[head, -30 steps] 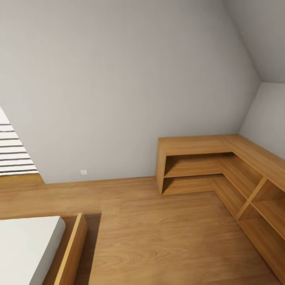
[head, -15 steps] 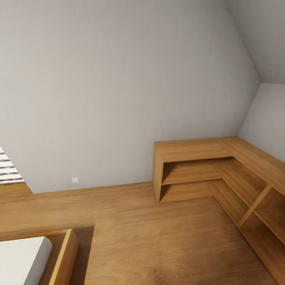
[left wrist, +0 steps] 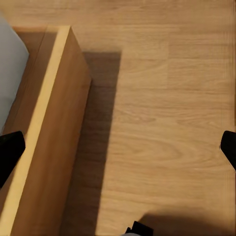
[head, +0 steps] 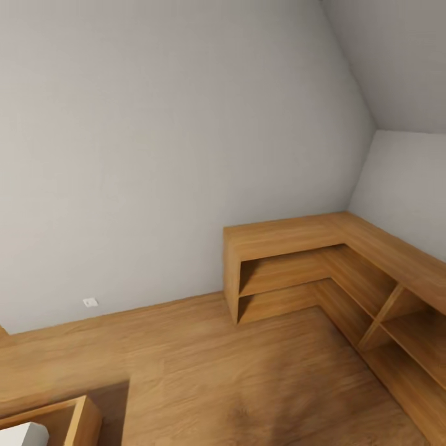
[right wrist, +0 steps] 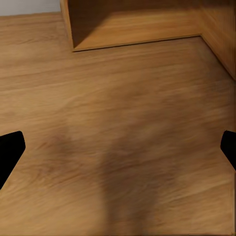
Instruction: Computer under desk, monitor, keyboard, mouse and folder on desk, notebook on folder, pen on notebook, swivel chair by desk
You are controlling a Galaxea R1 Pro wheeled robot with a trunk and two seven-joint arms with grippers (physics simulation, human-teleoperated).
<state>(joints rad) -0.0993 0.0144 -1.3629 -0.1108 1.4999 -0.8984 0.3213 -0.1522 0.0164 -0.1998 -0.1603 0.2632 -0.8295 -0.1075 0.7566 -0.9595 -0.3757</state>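
Left gripper [left wrist: 118, 147]: your left wrist view catches one black fingertip [left wrist: 10, 150] at each side edge, so the jaws stand wide with nothing between them, hanging over bare floor.
Right gripper [right wrist: 118, 147]: same for you here, a dark fingertip [right wrist: 10, 147] at either edge, jaws spread wide and empty above the planks.
Bed frame [left wrist: 44, 142]: you have a low wooden frame just beside the left gripper, with a pale mattress [left wrist: 9, 73] inside it; in the head view its corner [head: 77, 418] sits at the near left.
Floor [head: 248, 371]: wood planks run from you to the walls, with a soft shadow under the right gripper.
Corner shelf unit [head: 297, 266]: you see a low wooden L-shaped shelf ahead to the right, its open end facing you, its long arm running along the right wall.
Wall socket [head: 90, 302]: a small white plate low on the far wall.
Bedroom [head: 155, 155]: you are inside it; grey walls rise beyond the shelf, and the ceiling slopes down at upper right.
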